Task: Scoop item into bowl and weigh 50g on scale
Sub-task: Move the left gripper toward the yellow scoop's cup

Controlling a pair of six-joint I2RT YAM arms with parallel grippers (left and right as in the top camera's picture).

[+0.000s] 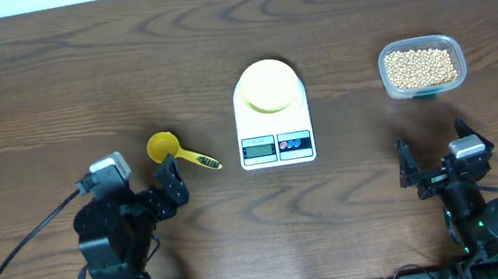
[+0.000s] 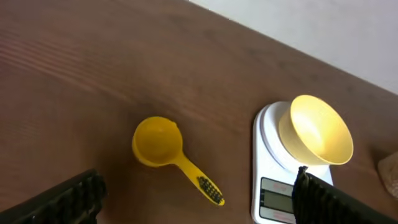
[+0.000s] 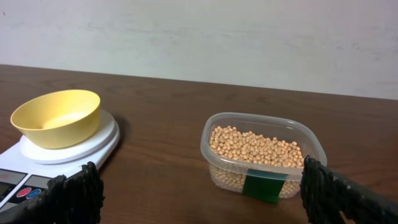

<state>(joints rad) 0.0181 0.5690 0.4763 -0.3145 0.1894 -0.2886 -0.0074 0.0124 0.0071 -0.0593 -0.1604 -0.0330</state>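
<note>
Well, both the left pincer [image 1: 171,184] and the right pincer [image 1: 435,157] are open and empty, and the small round tan beans [image 1: 420,68] in the clear plastic tub [image 1: 384,70] could spill past the pale-yellow plastic bowl [image 1: 268,87] on the flat white scale [image 1: 246,122] if the bright yellow long-handled scoop [image 1: 165,147] tips.

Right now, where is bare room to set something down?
Free: between the white flat kitchen scale and the clear plastic tub of beige beans; also the brown wooden table's far left. Crowded: between the bright yellow long-handled scoop and the scale.
</note>
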